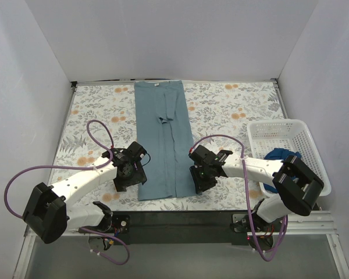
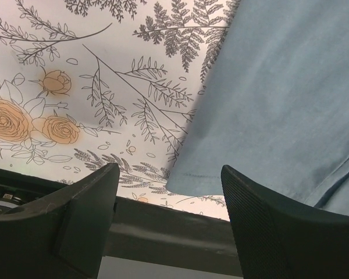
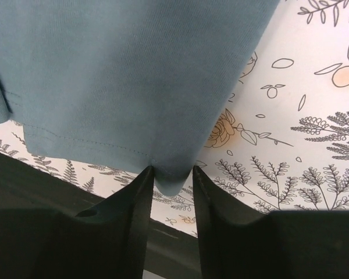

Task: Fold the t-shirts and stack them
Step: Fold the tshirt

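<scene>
The slate blue t-shirt [image 1: 163, 145] lies folded into a long narrow strip running from the far edge to the near edge of the table. My left gripper [image 1: 132, 177] is open beside its near left corner. In the left wrist view that corner [image 2: 189, 180] lies just ahead of the gap between the wide-apart fingers [image 2: 170, 171]. My right gripper [image 1: 198, 181] is at the near right corner. In the right wrist view it [image 3: 171, 174] is closing on that corner of the shirt [image 3: 134, 75]. The royal blue t-shirt [image 1: 281, 157] lies bunched in the basket.
A white lattice basket [image 1: 279, 131] stands at the right edge of the table. The flowered tablecloth [image 1: 99, 110] covers the table. The black front edge of the table [image 2: 180, 232] is right under both grippers. White walls close in the back and sides.
</scene>
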